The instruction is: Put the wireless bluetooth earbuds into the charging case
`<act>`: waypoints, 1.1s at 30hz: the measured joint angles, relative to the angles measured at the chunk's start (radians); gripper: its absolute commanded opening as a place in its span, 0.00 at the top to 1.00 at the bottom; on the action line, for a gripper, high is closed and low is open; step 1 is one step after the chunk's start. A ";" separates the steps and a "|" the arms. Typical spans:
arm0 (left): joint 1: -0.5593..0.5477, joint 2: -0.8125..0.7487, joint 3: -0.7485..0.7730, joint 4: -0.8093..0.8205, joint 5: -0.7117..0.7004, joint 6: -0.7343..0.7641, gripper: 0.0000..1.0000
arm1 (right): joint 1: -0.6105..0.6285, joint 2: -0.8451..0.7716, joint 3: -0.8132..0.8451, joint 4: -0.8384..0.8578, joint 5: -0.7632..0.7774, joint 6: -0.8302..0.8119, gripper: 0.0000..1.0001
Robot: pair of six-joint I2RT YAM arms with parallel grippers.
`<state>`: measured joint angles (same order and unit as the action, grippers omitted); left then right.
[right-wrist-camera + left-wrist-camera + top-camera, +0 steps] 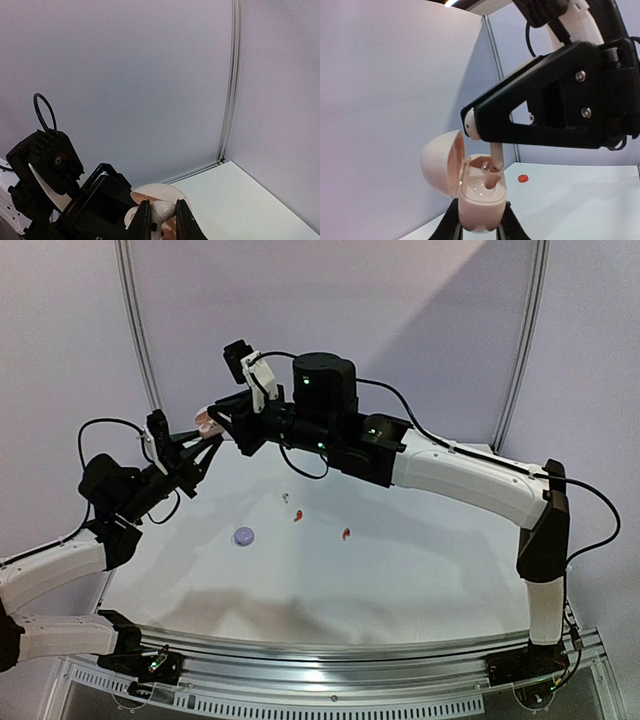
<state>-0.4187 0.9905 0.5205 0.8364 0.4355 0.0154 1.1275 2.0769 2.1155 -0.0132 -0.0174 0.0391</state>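
Note:
My left gripper (481, 222) is shut on the base of a pale pink charging case (482, 197), held upright in the air with its lid (440, 162) swung open to the left. My right gripper (163, 220) is shut on a white earbud (162, 211) just above the case. In the left wrist view the white earbud (496, 155) points its stem down into the case's far socket; the near socket is empty. From above, both grippers meet at the case (205, 422) over the table's far left. Two red earbuds (298, 516) (345, 533) lie on the table.
A round lilac case (244, 535) sits shut on the white table (400, 580), left of the red earbuds. A tiny pale item (285, 497) lies behind them. Walls enclose the back and the left side, close to the grippers.

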 measured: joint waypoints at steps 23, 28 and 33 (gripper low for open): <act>0.000 0.000 -0.006 -0.014 -0.010 -0.001 1.00 | 0.004 0.024 0.013 -0.030 0.045 -0.042 0.85; 0.000 0.000 -0.007 -0.015 -0.015 0.000 1.00 | 0.004 0.026 0.014 -0.036 0.053 -0.049 0.78; 0.000 0.000 -0.008 -0.023 -0.023 -0.001 1.00 | 0.004 0.027 0.014 -0.045 0.062 -0.055 0.71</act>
<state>-0.4191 0.9905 0.5129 0.8131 0.4122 0.0147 1.1316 2.1036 2.1292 -0.0586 0.0448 -0.0154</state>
